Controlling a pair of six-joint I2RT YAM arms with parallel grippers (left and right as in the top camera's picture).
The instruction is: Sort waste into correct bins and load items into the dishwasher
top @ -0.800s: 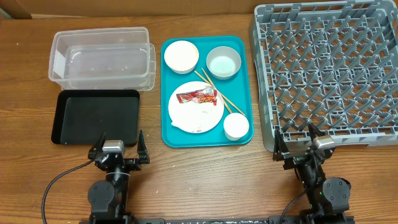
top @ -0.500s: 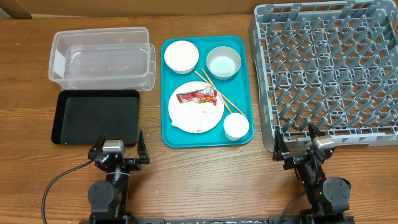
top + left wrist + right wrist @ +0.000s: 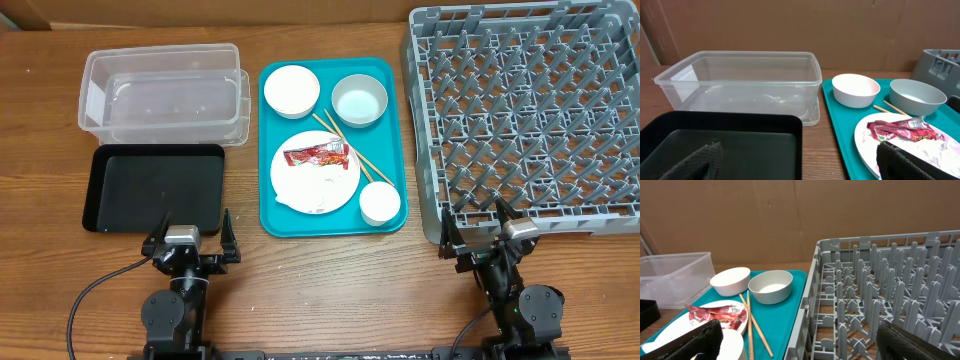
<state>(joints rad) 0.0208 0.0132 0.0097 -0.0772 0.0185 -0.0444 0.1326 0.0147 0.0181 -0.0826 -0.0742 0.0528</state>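
A teal tray holds a pale plate with a red snack wrapper and white tissue, two bowls, a white cup and wooden chopsticks. A clear tub and a black tray lie to its left. The grey dish rack stands at the right. My left gripper is open and empty at the near edge, in front of the black tray. My right gripper is open and empty in front of the rack.
A brown cardboard wall stands behind the table. Bare wood table lies between the two arm bases at the near edge.
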